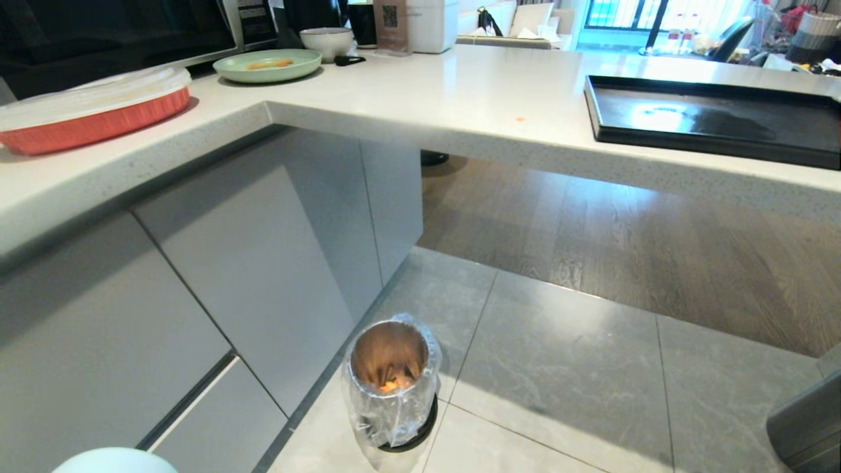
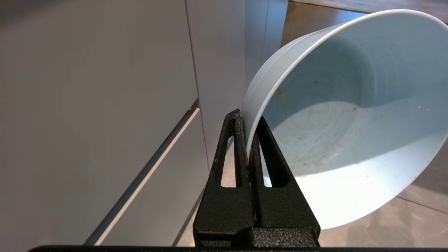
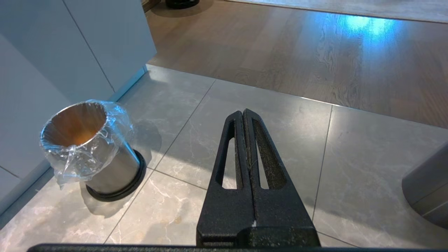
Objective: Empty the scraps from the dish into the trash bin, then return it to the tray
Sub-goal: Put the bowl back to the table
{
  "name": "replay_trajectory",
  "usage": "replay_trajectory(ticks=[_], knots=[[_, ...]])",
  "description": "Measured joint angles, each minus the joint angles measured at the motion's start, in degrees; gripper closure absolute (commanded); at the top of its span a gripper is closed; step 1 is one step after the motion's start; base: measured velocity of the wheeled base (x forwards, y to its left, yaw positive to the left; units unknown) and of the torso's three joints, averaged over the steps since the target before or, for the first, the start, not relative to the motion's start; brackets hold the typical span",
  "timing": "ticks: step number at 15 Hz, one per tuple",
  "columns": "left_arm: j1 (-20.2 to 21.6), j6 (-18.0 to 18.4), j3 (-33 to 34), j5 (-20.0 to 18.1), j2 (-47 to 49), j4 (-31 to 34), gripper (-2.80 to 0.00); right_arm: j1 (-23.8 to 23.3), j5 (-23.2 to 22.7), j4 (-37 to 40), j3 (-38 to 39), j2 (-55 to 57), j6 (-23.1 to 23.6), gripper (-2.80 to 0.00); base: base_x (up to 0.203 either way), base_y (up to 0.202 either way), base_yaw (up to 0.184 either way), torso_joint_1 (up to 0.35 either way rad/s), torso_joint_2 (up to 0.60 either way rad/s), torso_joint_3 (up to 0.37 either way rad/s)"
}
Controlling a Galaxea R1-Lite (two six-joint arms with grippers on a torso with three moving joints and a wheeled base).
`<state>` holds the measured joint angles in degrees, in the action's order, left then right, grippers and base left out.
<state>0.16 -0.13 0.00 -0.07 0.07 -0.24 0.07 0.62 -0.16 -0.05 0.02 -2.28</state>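
Kitchen floor by grey cabinets | our left tool (image 2: 249, 140) clenched on bowl (image 2: 346, 115) rim, tipped, emptied | scraps (image 1: 389, 385) inside bin (image 1: 392, 381) | tray (image 1: 713, 119) waits on counter (image 1: 420, 98) | right tool (image 3: 244, 120) clenched, idle.

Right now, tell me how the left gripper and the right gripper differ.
The left gripper is shut on the rim of the dish, holding it tilted on its side; the right gripper is shut on nothing. The left gripper sits beside the grey cabinet fronts, while the right gripper hangs over bare floor tiles, with the trash bin off to one side. Both are black with slotted fingers.
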Motion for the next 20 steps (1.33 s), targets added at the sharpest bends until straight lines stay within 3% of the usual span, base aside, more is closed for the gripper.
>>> replay_trajectory(ticks=[20], knots=[[0.0,0.0,0.0,0.0,0.0,0.0,0.0,0.0,0.0,0.0,0.0,0.0,-0.1,0.0,0.0,0.0,0.0,0.0,0.0,0.0]])
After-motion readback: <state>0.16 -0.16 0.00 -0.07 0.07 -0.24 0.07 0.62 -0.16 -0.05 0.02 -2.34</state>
